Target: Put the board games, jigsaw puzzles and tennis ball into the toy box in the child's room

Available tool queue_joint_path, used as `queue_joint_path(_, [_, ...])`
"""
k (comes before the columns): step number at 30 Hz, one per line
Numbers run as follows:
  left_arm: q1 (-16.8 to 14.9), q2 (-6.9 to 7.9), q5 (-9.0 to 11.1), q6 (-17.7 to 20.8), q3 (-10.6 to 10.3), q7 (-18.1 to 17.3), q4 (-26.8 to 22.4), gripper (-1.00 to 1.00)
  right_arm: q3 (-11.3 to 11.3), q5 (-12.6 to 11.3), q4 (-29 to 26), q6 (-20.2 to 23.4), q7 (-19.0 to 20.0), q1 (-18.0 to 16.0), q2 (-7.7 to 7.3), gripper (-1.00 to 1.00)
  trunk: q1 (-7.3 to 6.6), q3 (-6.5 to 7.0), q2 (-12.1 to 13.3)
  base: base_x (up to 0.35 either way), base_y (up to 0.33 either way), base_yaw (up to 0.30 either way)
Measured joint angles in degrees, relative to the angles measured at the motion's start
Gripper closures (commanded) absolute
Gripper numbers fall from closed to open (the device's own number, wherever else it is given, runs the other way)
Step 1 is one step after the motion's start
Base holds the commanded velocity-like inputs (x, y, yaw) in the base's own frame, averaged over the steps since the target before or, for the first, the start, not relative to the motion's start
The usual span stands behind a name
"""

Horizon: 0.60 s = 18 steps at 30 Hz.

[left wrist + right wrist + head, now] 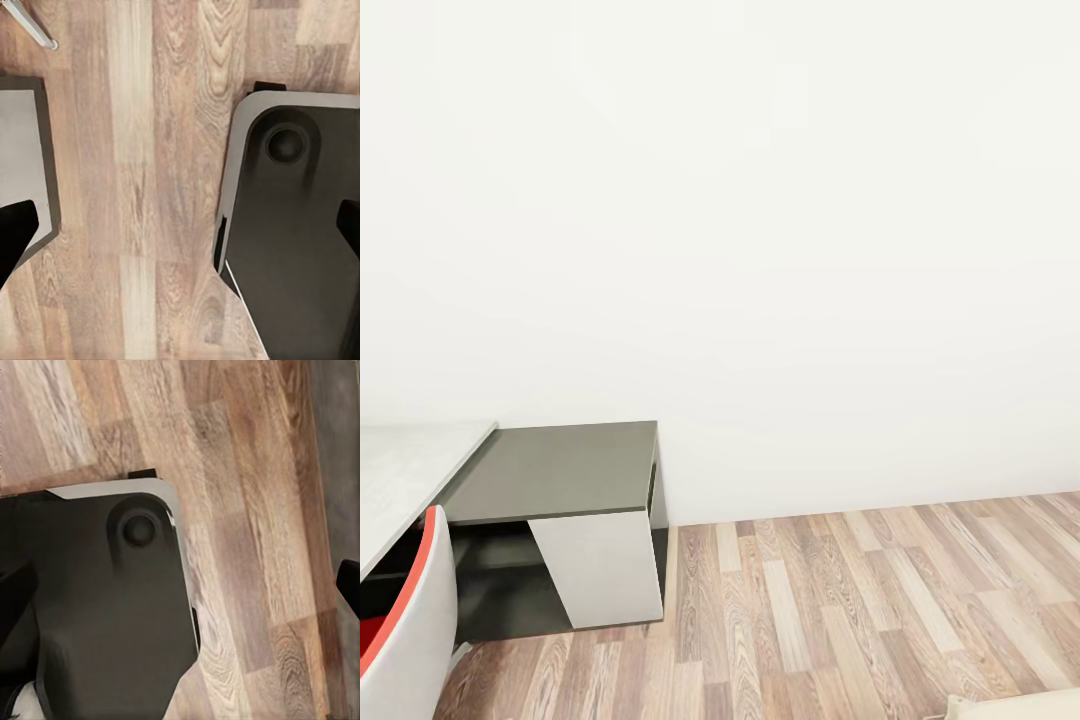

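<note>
We look at a plain white wall (760,220) that takes up most of the head view, meeting a wood-plank floor (840,610) of mixed brown and pale boards. At the lower left stands the table (560,470): its pale grey slab top runs off the left edge, and beside it sits the lower dark grey section with a slanted white panel below and an open dark recess under it. Its visible surfaces are bare. In front of the table, at the bottom left corner, we see the curved back of a white chair with a red inner side (410,620). A small pale beige corner (1010,705) pokes in at the bottom right; we cannot tell what it is. Both wrist views look down on the floor and on the robot's dark base (300,247) with its light rim. The left gripper (180,225) has its dark fingertips far apart at the frame edges, so it is spread wide with nothing between; the right gripper (180,585) likewise
</note>
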Motion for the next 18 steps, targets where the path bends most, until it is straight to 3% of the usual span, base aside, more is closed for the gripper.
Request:
queue_joint_path(9, [0.07,-1.13,0.2,-0.36,0.51,-0.08,-0.22,-1.0,-0.08,-0.24,0.1,-0.03,0.07,0.04,0.52,-1.0,0.0,0.0,0.0,0.0,0.0,0.0])
queue_joint_path(18, [0.07,-1.84,-0.03,-0.32,0.25,-0.15,-0.22,-1.0,-0.13,-0.25,0.01,-0.03,0.07,0.04,-0.11,-1.0,0.0,0.0,0.0,0.0,0.0,0.0])
